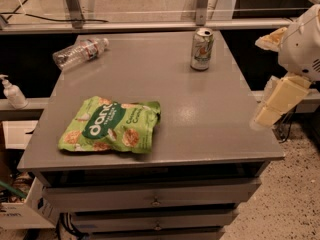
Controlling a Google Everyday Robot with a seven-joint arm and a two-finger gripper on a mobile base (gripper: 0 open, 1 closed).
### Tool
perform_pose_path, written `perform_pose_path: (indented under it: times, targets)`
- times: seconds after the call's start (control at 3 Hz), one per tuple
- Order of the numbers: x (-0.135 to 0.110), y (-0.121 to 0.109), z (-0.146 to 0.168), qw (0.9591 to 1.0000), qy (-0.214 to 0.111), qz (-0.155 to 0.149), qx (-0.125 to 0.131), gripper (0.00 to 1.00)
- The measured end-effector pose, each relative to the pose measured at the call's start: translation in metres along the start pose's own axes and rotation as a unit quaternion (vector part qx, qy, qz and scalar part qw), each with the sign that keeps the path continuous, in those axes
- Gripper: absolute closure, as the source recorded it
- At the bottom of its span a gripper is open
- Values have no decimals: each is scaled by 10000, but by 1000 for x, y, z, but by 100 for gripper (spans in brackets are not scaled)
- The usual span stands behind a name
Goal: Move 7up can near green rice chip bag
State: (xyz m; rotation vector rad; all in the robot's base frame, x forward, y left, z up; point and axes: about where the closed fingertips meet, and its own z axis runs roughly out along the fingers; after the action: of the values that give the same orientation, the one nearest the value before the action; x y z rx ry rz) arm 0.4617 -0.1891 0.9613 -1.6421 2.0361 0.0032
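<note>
The grey worktop (200, 119) carries the green rice chip bag (112, 125), lying flat near its front left corner. The hand (274, 103) hangs just off the right edge, touching nothing; it is open. The 7up can (201, 49) stands upright near the back edge, inboard of the hand and well apart from the bag.

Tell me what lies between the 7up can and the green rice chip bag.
Nothing: the camera view shows bare grey tabletop between 7up can and green rice chip bag. The gripper hangs beyond its right edge.
</note>
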Motion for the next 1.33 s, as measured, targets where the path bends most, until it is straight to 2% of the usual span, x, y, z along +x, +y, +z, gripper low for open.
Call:
perform_pose_path:
  times: [0.33, 0.67, 1.33]
  targets:
    - [-12, -40, 34, 9986, -450, 269, 102, 0]
    - [-16, -92, 75, 9948, -709, 724, 117, 0]
    - [-16, -97, 82, 9944, -759, 717, 161, 0]
